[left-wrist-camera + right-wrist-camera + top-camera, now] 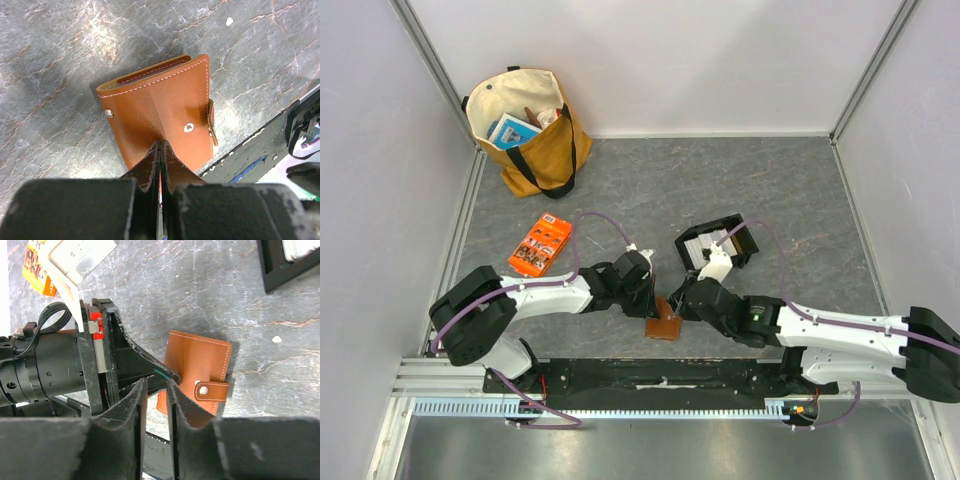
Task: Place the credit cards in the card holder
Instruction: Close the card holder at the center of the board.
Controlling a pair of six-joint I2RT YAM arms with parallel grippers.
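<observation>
Left pincer (160,146) closed, tan stitched card holder (150,107)

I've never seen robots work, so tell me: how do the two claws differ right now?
The left claw is shut; the right claw stands slightly open. The left claw presses on the face of the brown card holder; the right claw grips nothing. Both are black and point at the card holder.

Bright, even overhead light; soft shadows; blurred wrist-view foregrounds.

Grey stone-patterned tabletop (800,190), plain white walls (670,60), aluminium corner posts (868,68), even, perhaps overhead light
</observation>
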